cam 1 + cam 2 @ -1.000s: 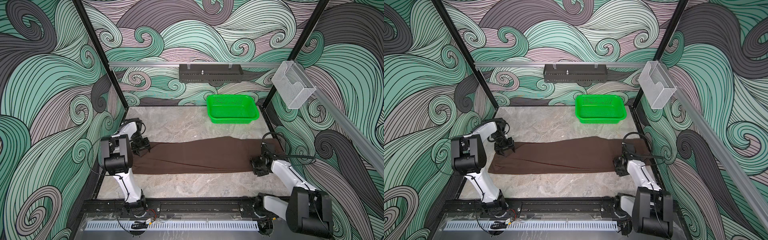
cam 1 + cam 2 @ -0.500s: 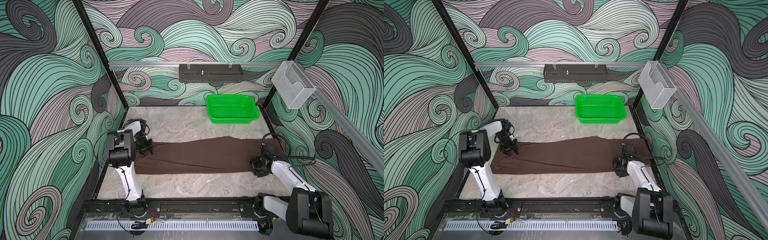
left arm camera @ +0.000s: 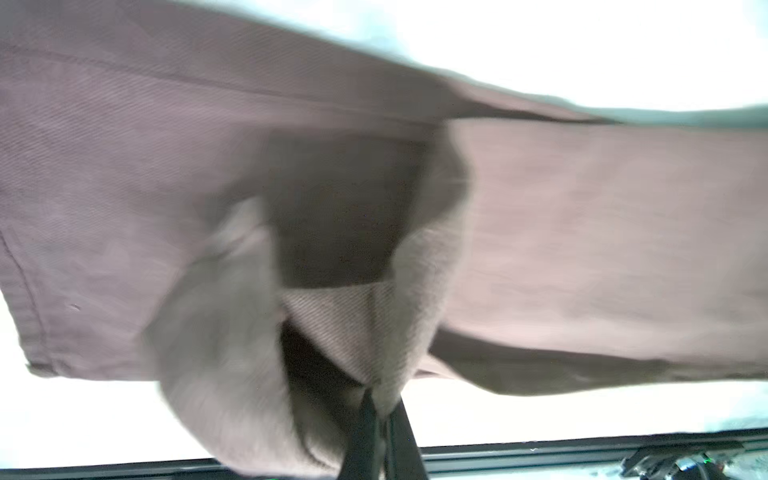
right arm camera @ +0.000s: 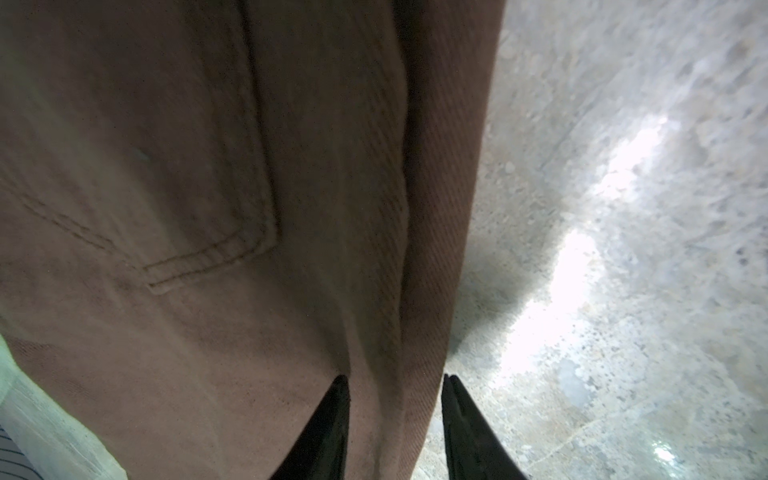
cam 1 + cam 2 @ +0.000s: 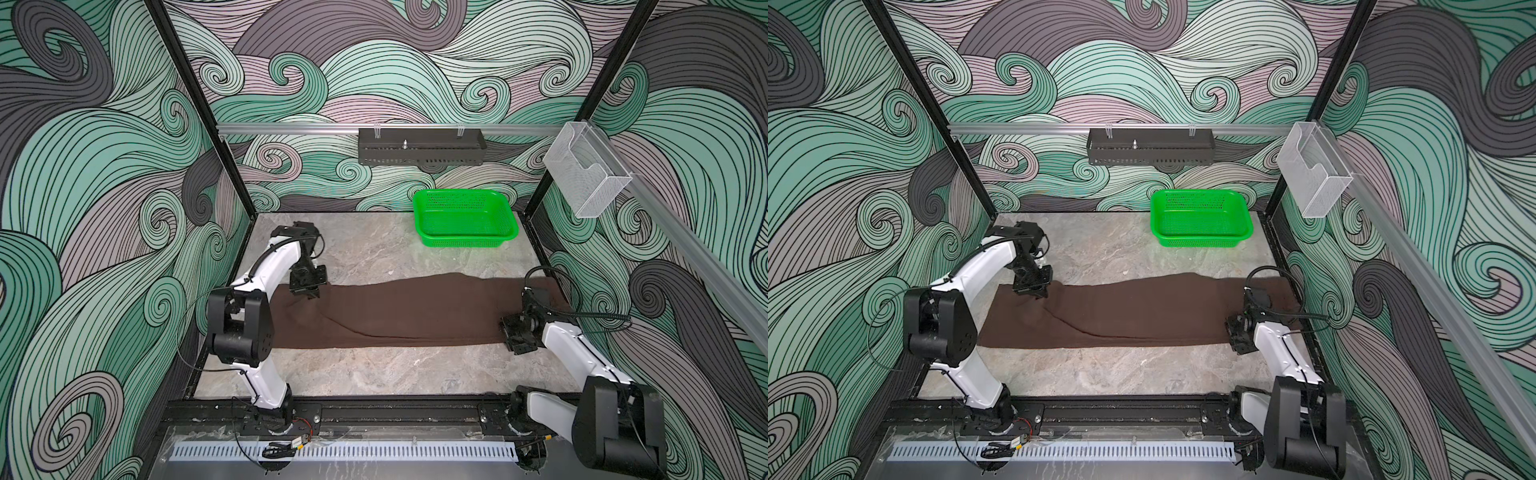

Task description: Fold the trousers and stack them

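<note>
Left fingers [image 3: 401,440]: together, pinched on a small raised fold of the trousers [image 5: 415,311]. The left wrist view is blurred, so I cannot tell how many layers sit in the pinch.

Right fingers [image 4: 324,432]: part-way apart, with the thick seamed edge of the cloth filling the gap between them, beside a stitched pocket [image 4: 208,249]. I do not read this as a grip.

Position: in both top views the trousers lie as one long flat band across the middle of the worktop [image 5: 374,374]. The left fingers are at its upper left edge and the right fingers at its lower right corner. The green basket [image 5: 461,242] is at upper right, well apart from the cloth.

Risks, as judged:
- The left pinch may hold only the top layer. On lifting, the legs would part and the lower one stay behind.
- The pinch is shallow, so soft cloth could slide out under its own weight.
- The two pairs of fingers sit on opposite edges of the band. Carrying one end over could twist it and leave a skewed fold.
- The left arm's elbow hangs left of the cloth and is unlikely to snag it.
</note>
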{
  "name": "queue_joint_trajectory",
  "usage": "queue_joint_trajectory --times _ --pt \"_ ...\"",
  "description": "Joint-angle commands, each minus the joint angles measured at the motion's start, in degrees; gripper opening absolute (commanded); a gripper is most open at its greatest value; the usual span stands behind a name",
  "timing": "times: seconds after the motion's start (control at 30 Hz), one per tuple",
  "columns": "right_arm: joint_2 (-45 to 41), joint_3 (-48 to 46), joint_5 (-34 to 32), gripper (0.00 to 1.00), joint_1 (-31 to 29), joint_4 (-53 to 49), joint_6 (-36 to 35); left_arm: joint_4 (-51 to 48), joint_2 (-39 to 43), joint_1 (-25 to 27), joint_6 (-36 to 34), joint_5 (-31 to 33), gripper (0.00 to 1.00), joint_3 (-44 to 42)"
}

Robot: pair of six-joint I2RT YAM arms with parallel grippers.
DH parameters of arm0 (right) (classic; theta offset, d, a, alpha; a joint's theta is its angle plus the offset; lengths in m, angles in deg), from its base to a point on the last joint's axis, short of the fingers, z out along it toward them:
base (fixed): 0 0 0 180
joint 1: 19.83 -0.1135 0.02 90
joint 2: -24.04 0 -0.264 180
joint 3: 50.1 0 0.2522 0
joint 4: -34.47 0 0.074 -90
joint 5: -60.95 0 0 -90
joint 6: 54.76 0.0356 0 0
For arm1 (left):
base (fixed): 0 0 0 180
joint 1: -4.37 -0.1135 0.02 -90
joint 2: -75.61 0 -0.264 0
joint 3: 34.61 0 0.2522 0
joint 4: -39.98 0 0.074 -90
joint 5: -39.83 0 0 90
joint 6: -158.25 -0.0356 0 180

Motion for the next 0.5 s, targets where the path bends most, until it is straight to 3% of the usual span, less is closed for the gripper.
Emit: queue_joint_trajectory --times 0.0,0.1,0.13,0.23,0.33,0.37,0.4,0.47 --pt "-0.32 -0.64 0.37 0.39 0.19 -0.85 0.49 2.49 0.12 9.52 14.2 -0.6 0.0 -1.64" --pt "-0.64 -0.55 0.38 0.39 0.21 -0.83 0.39 7.95 -4.93 17.69 21.61 -1.75 0.02 1.09" --pt "-0.8 -0.47 0.44 0.39 0.12 -0.87 0.43 8.64 -6.81 20.05 22.73 -1.87 0.09 3.39" --pt "-1.26 -0.12 0.24 0.39 0.23 -1.35 0.1 6.91 -11.68 26.49 23.64 0.33 0.46 12.56" --pt "-1.83 0.05 0.21 0.39 0.23 -1.72 -0.14 4.42 -10.95 29.82 23.03 6.11 0.63 18.3" --pt "-2.01 0.06 0.21 0.39 0.28 -1.75 -0.1 4.47 -9.32 30.21 23.24 7.84 0.75 18.11" --pt "-2.14 0.03 0.17 0.39 0.26 -1.71 -0.09 5.28 -7.39 30.31 23.41 9.17 0.98 17.05" --pt "-2.24 -0.1 0.22 0.39 0.23 -1.73 0.03 7.14 -3.26 30.31 24.04 12.13 0.99 13.84"
